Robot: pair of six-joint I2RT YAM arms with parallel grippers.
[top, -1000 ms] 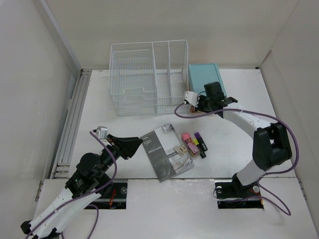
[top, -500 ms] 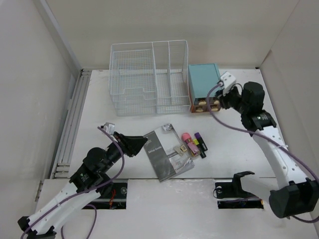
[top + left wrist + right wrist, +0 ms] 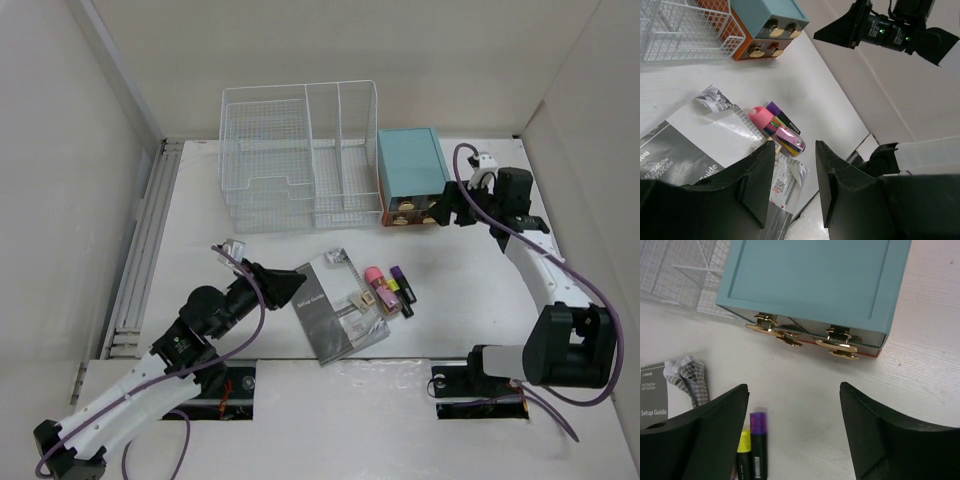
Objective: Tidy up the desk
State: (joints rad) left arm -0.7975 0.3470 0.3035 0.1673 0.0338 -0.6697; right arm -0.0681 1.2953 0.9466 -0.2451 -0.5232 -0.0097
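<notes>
Right gripper (image 3: 792, 390) hangs with its dark jaws spread wide, nothing between them. Just ahead sits the teal box (image 3: 815, 280), four gold knobs (image 3: 837, 344) facing us on its front. Wire rack (image 3: 680, 270) just beside the box at upper left. Down on the white desk (image 3: 920, 370): a booklet (image 3: 652, 395) reading "Setup Guide" at the left edge, and a purple highlighter (image 3: 758, 445) side by side with a yellow highlighter (image 3: 742, 455).

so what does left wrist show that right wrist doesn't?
Only left wrist: the pink cap of a clear tube and the right arm reaching in above the desk. Both: the teal box with its gold knobs, the purple and yellow highlighters, the booklet and the wire rack.
</notes>
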